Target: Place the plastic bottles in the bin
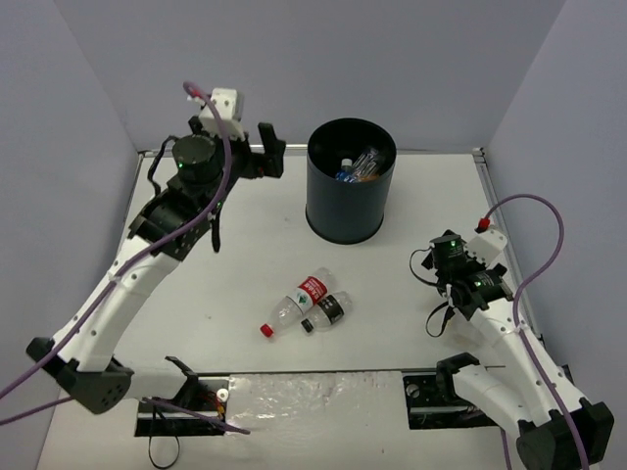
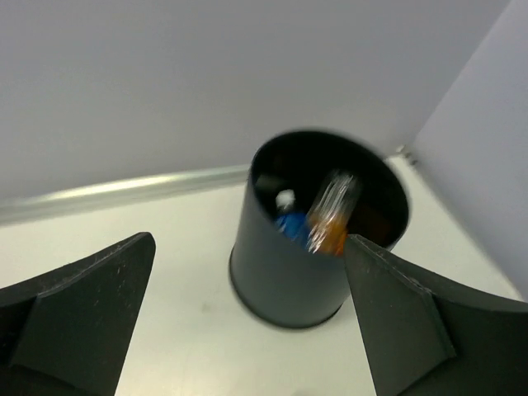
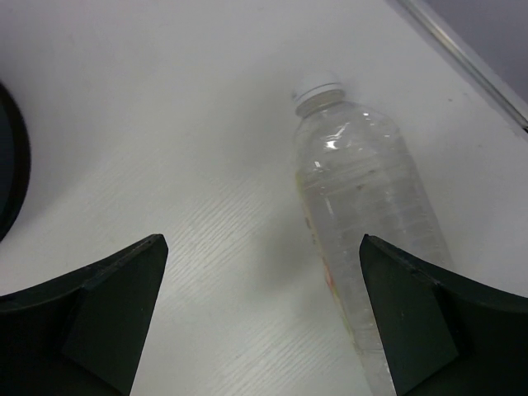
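Left tool [image 2: 247, 330] hangs wide open near the far-left corner, facing the tall round black plastic bin [image 2: 318, 239] by the far edge, bottles [image 2: 328, 216] inside. Right tool [image 3: 264, 322] is spread open over a clear white-capped plastic bottle [image 3: 367, 223] near the right edge, I'd guess to grab it. A red-labelled clear bottle [image 1: 302, 297] and a dark-labelled one [image 1: 328, 309] lie touching in the middle of the surface [image 1: 235, 264].

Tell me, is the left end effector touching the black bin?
Apart. The top view shows a bare gap between the left end effector and the bin. Its jaws stand open, holding nothing.
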